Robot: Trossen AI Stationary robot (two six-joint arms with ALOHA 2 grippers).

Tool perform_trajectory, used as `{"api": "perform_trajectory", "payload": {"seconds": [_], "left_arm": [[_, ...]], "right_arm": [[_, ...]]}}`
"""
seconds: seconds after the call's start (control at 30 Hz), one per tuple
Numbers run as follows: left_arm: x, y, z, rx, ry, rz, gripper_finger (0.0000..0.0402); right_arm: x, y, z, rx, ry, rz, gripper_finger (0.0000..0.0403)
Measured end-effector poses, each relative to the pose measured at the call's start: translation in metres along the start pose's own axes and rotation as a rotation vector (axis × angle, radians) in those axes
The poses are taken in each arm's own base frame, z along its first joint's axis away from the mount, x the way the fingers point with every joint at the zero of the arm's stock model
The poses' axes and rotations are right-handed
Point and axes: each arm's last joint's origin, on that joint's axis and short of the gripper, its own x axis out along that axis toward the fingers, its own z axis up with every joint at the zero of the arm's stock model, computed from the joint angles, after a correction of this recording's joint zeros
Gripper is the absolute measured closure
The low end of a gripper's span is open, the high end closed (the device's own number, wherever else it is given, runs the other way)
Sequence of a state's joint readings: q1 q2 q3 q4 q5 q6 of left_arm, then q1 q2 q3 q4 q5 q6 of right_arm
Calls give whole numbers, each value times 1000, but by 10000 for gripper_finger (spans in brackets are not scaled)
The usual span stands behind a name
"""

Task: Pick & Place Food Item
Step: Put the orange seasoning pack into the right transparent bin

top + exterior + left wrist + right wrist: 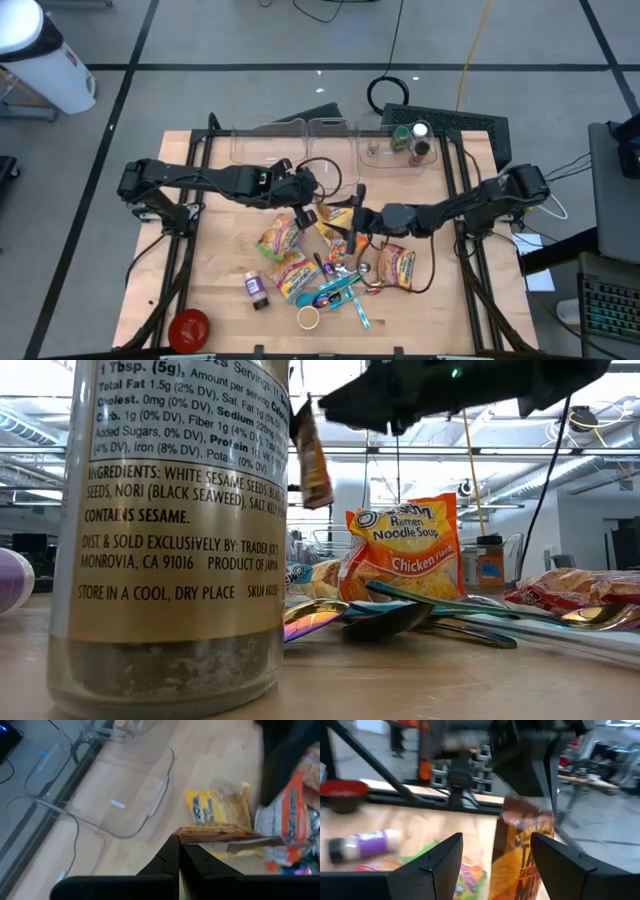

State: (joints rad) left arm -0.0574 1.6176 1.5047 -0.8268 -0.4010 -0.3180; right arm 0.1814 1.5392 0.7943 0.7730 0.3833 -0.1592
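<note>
Wooden counter (215,250) crowding with ramen packs, spoons, spice jar (175,530). Hanging above counter middle: small brown-orange food packet (312,452), flat, crinkled, long axis near vertical, tilting slightly. Pinching packet's top edge with fingers pressed together: left hand (178,851). Facing packet close by, fingers spreading wide, gripping nothing: right hand (495,852).

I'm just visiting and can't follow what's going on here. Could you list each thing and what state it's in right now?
left gripper: shut on the brown packet, lifted off the table
brown packet: held, hanging in the air
right gripper: open, holding nothing
clear containers: open, no lids
ramen noodle packets: sealed, lying on the table
red bowl: upright
purple-labelled bottle: lying on its side
</note>
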Motion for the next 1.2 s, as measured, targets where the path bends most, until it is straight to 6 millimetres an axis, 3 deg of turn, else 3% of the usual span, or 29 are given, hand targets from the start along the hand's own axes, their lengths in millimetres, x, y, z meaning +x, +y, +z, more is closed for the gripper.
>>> {"api": "perform_trajectory", "payload": {"seconds": [0.53, 1.2], "left_arm": [[0, -2, 1, 0, 2, -71, 401], [-4, -13, -4, 54, 26, -139, 400]], "right_arm": [[30, 1, -6, -79, 4, -113, 189], [18, 0, 4, -95, 56, -114, 394]]}}
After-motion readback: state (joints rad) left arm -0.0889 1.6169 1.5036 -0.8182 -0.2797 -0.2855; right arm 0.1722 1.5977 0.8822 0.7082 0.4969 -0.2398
